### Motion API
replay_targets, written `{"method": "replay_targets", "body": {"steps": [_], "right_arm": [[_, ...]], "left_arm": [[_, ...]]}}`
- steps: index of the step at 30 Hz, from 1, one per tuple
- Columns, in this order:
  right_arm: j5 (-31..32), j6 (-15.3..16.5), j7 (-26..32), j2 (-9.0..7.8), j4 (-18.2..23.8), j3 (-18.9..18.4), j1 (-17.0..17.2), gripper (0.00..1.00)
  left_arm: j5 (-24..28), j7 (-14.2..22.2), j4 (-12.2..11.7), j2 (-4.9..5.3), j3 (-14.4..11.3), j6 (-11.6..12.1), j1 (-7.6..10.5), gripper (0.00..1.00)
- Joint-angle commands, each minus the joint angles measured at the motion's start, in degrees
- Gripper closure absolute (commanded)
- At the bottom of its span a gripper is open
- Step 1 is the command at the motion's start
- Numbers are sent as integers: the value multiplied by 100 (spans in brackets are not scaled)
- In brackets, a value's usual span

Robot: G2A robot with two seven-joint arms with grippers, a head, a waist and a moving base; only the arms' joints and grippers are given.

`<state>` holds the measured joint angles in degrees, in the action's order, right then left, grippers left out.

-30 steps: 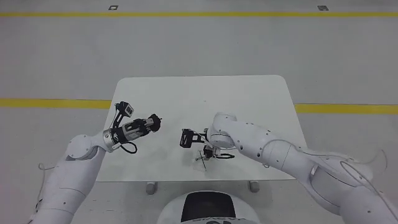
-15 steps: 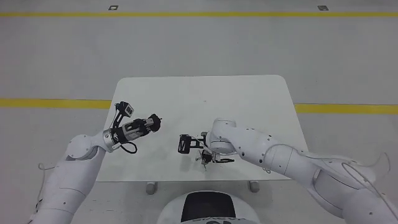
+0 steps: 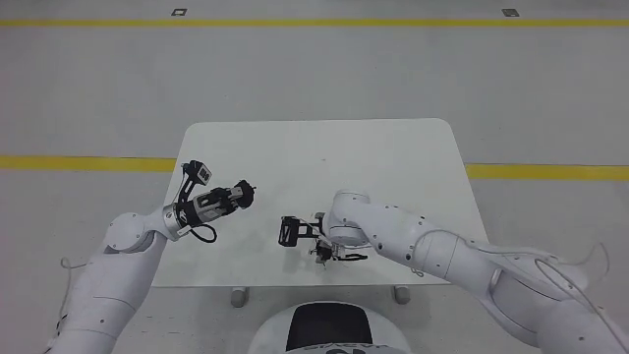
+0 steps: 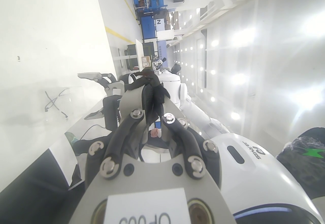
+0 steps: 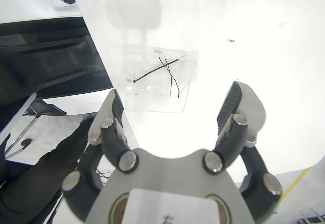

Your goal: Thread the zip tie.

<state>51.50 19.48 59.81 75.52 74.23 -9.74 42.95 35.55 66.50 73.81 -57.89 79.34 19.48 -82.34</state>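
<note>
Right wrist view shows the right jaws spread wide above the white counter (image 5: 228, 6). Just ahead of them lies a clear tray (image 5: 152, 104). Inside it is a black zip tie (image 5: 156, 70), crossed by two thinner black ties (image 5: 172, 78). Farther off, the left jaws are pressed together over the counter, well apart from the tray. Whether they pinch something, I cannot tell.

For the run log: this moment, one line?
right gripper open, near zip tie | left gripper shut | zip tie loose on table
</note>
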Motion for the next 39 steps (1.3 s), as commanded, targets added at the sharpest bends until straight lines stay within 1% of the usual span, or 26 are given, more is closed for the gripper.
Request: {"method": "replay_targets", "body": {"steps": [1,6,8,16,21,26,30,39], "right_arm": [[-9,0,39,10,-17,0,2,50],[-25,0,44,18,-6,0,1,54],[-15,0,59,13,14,0,9,54],[-106,0,248,22,-6,0,23,62],[-162,0,262,87,-155,0,58,68],[-153,0,209,150,-239,0,107,69],[-145,0,193,195,-326,0,127,72],[-213,0,178,311,-651,0,149,77]], "left_arm": [[0,0,0,0,0,0,0,100],[0,0,0,0,0,0,0,100],[0,0,0,0,0,0,0,100],[0,0,0,0,0,0,0,100],[0,0,0,0,0,0,0,100],[0,0,0,0,0,0,0,100],[0,0,0,0,0,0,0,100],[0,0,0,0,0,0,0,100]]}}
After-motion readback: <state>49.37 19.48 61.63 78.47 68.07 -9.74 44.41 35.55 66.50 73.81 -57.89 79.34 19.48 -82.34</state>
